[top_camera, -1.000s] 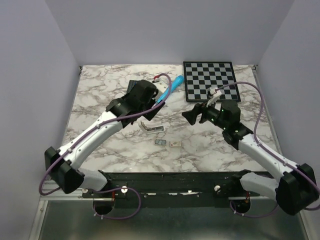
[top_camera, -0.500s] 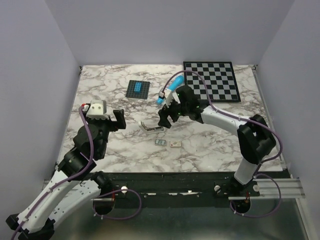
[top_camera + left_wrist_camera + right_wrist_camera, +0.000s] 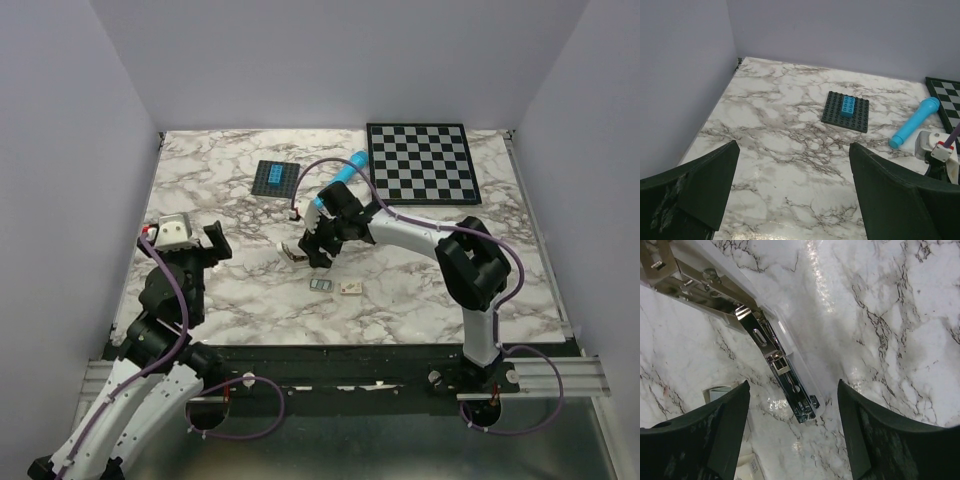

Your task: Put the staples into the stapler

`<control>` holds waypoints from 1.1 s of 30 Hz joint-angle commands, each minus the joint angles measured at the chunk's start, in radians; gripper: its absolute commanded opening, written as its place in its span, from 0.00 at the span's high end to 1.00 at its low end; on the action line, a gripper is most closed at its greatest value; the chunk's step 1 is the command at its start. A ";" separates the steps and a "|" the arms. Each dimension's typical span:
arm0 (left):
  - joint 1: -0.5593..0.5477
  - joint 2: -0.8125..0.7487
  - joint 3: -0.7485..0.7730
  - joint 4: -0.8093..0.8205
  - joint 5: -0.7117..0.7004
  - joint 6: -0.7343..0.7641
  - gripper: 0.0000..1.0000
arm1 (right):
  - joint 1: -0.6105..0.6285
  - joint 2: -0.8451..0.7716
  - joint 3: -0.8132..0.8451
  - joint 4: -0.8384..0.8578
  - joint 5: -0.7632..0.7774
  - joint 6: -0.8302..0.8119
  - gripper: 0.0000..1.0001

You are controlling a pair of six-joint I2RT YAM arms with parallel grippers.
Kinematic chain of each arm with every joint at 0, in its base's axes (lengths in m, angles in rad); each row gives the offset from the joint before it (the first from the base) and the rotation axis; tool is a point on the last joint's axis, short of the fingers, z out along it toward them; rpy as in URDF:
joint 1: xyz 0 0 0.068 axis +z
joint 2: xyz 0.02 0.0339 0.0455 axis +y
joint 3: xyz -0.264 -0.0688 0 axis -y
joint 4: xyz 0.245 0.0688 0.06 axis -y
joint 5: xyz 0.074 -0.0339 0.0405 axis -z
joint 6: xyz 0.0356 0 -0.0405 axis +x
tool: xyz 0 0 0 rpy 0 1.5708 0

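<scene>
Overhead: veined marble table (image 3: 230, 290), lilac walls (image 3: 330, 60); cream-white bar stapler (image 3: 784, 369) hinged open (rail bared); left end effector (image 3: 792, 150), right end effector (image 3: 792, 385) agape.

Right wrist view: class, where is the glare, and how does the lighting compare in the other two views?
Right wrist view: a bright glare streak on the table, and the metal rail of the stapler gleams. Left wrist view: a milder sheen on the near marble, the left gripper dark at the bottom corners. Top external view: even, soft light, only faint shadows.
</scene>
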State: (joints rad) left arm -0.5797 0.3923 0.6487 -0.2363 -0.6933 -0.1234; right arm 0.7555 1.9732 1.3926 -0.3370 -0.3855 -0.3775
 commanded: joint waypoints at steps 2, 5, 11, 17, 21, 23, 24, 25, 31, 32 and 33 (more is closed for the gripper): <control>0.095 -0.015 -0.021 0.041 0.121 -0.024 0.01 | 0.019 0.058 0.066 -0.063 0.062 -0.038 0.25; 0.145 -0.009 -0.021 0.046 0.175 -0.048 0.01 | 0.022 0.073 0.088 -0.074 0.069 -0.040 0.29; 0.201 0.003 -0.021 0.046 0.258 -0.078 0.01 | 0.028 0.101 0.106 -0.091 0.083 -0.047 0.35; 0.216 0.002 -0.024 0.054 0.294 -0.084 0.01 | 0.034 0.118 0.106 -0.105 0.099 -0.057 0.40; 0.227 0.008 -0.026 0.055 0.314 -0.090 0.01 | 0.036 0.101 0.077 -0.093 0.106 -0.026 0.51; 0.231 0.010 -0.026 0.055 0.322 -0.093 0.01 | 0.036 0.082 0.057 -0.077 0.126 0.001 0.52; 0.233 0.008 -0.024 0.055 0.325 -0.094 0.01 | 0.036 0.076 0.046 -0.071 0.134 0.014 0.55; 0.234 0.010 -0.026 0.055 0.325 -0.096 0.01 | 0.038 0.066 0.022 -0.051 0.145 0.028 0.56; 0.239 0.011 -0.026 0.057 0.334 -0.099 0.01 | 0.035 -0.011 -0.070 0.019 0.264 0.201 0.67; 0.241 0.013 -0.024 0.055 0.336 -0.101 0.01 | 0.034 -0.022 -0.098 0.027 0.330 0.263 0.68; 0.241 0.014 -0.026 0.055 0.337 -0.101 0.01 | 0.036 -0.031 -0.110 0.032 0.367 0.299 0.69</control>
State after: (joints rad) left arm -0.3477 0.4004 0.6315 -0.2031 -0.3866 -0.2108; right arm 0.7849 1.9881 1.3529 -0.3279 -0.2077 -0.2546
